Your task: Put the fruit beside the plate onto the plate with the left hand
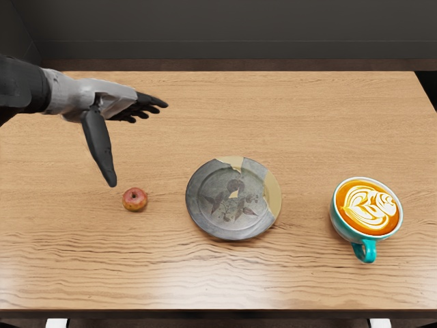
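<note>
The table (273, 109) is light wood with a clear wavy grain, smooth, with a soft sheen toward its front edge. The plate (208, 219) looks like dull grey metal or worn glaze, mottled, with a matt cream patch along one side. The fruit (135, 199) has smooth reddish skin, faintly shiny. The cup (339, 229) is glossy teal ceramic. The left hand (109, 108) has a satin silver-grey shell and matt black, plastic-looking fingers (101, 147).

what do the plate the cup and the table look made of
Plate: probably ceramic, dull grey glaze with a tan patch along one edge. Cup: likely glazed ceramic, glossy teal outside. Table: wood or wood veneer, going by the grain, satin sheen.
</note>
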Controlling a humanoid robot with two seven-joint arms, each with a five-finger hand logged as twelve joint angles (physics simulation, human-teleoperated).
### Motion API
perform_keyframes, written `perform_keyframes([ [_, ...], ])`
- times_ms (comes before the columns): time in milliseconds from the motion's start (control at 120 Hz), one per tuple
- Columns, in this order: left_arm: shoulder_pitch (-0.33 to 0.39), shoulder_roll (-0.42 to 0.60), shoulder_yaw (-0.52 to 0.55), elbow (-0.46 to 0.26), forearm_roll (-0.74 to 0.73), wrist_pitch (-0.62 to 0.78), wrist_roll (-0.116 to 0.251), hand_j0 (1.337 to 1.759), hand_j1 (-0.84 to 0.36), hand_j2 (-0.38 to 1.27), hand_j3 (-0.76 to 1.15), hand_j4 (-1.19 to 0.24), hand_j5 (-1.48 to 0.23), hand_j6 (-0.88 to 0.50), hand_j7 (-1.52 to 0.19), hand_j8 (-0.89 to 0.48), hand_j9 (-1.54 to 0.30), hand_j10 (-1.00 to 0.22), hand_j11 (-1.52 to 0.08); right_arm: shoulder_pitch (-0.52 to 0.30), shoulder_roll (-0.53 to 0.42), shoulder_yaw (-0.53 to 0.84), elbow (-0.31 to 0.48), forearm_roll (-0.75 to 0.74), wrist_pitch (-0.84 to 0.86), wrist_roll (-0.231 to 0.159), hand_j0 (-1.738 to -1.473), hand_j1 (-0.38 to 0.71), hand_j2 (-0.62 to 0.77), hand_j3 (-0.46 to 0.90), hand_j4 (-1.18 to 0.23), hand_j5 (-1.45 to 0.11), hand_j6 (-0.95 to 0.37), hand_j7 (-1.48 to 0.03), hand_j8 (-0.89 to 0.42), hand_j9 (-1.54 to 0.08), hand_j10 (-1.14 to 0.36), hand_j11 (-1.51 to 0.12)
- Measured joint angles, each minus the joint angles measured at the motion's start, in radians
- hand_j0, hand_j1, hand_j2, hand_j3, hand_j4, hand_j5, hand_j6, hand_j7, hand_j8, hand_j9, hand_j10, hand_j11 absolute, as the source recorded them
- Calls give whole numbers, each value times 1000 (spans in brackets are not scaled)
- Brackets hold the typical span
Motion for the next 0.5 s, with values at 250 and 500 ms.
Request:
perform_keyframes([
  [250, -142, -190, 285, -20, 2, 258, -3, 1658, 348, 0, 0, -2, -1, -3, -1, -3, -1, -2, -1, 0, 0, 0, 0, 0, 0, 0, -1658, -331, -3, 0, -15, -20, -15, -20, -15, -20, -15, -20],
  [500, -140, -385, 444, -23, 12, 489, 17, 1658, 348, 0, 0, -2, -1, -2, -1, -2, -1, -2, -1, 0, 0, 0, 0, 0, 0, 0, -1658, -331, -3, 0, -15, -20, -15, -20, -15, -20, -15, -20],
])
